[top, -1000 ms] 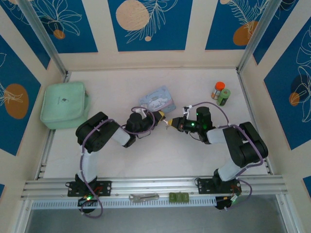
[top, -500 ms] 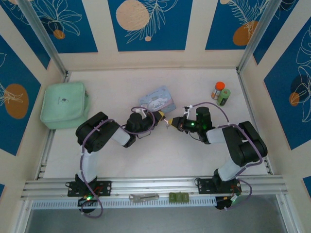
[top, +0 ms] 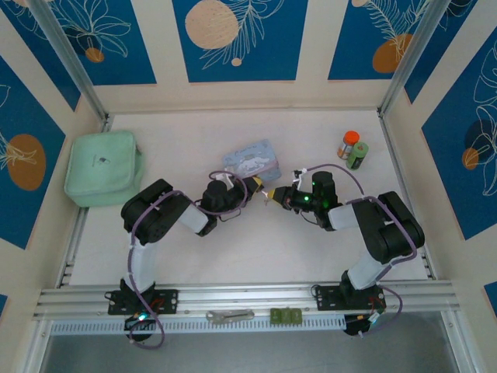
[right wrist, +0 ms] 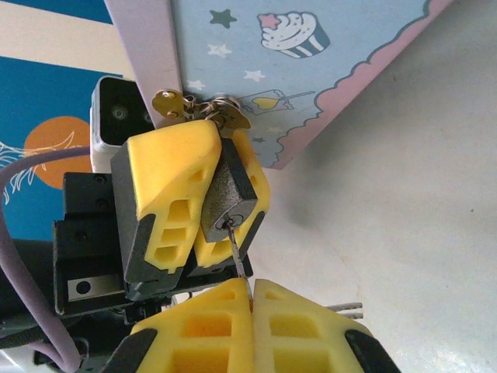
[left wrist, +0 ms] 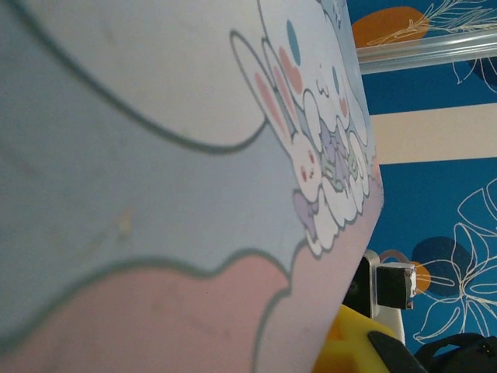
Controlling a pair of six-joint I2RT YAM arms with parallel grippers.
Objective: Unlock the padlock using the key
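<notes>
Just behind, tin point(right wrist: 311, 70) crowds L gripper point(right wrist: 227, 163) pinching padlock point(right wrist: 227, 200); R gripper point(right wrist: 250, 289) pinches key point(right wrist: 237, 249).

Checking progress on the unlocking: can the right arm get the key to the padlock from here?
Likely yes: the left end effector holds the padlock facing it, and the key reaches the keyhole unobstructed.

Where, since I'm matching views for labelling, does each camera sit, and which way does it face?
Top external: above and behind the arm bases, looking down on the table; both arms show, left gripper and right gripper tip to tip beside the tin.
Left wrist: hard against the tin's printed lid, facing along it; a yellow finger shows at the bottom.
Right wrist: facing the padlock clamped in the left gripper, the key at its keyhole; its own fingers pinch the key below.
Shared: all three show the tin.
</notes>
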